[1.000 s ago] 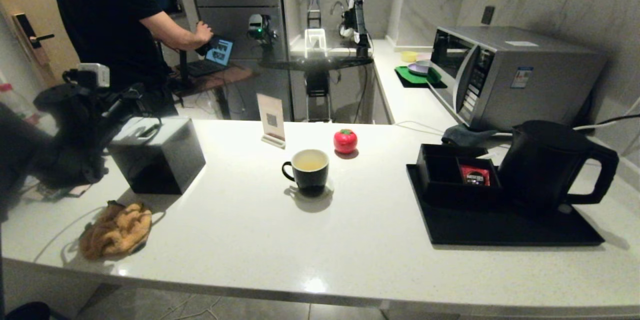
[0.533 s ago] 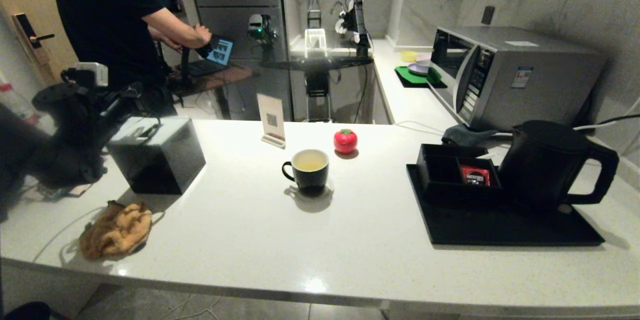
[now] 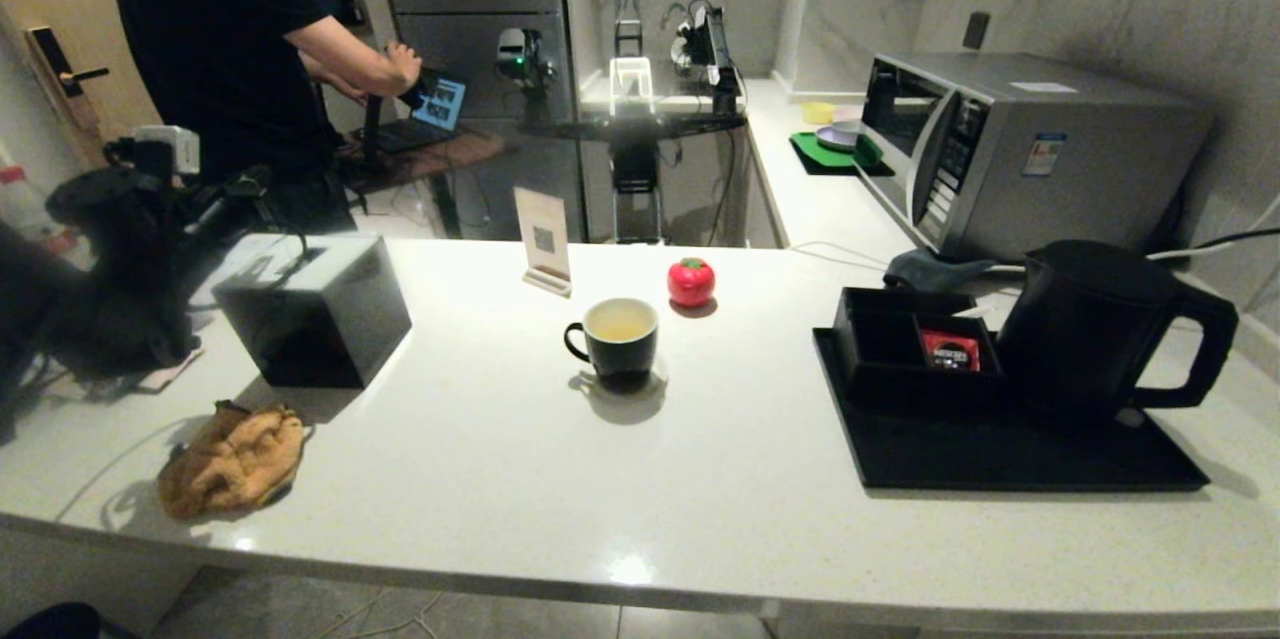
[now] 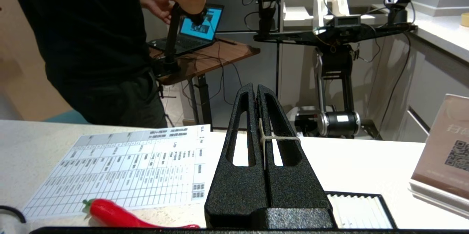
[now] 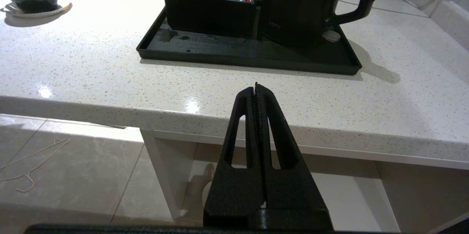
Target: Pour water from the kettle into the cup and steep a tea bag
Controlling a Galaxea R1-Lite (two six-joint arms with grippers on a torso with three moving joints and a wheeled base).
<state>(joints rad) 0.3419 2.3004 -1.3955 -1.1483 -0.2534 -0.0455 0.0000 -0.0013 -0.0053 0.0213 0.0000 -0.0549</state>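
The large matte black jug-shaped kettle (image 3: pixel 1085 329) stands upright on the flat black tray (image 3: pixel 1000 459) at the right of the white speckled counter (image 3: pixel 560 499), touching the low black compartment box (image 3: pixel 905 344). It looks rigid and likely heavy if filled; its big angular loop handle (image 3: pixel 1200 349), facing away from the cup, is the natural hold. The small black mug with cream inside (image 3: pixel 618 337) sits mid-counter, well apart from the kettle, holding pale yellowish water (image 3: pixel 620 321); it is probably light, hard and easy to tip. The right pincer (image 5: pixel 256 91) is held closed and empty in front of the counter's edge. The left pincer (image 4: pixel 256 93) is closed too, over the counter's far left.
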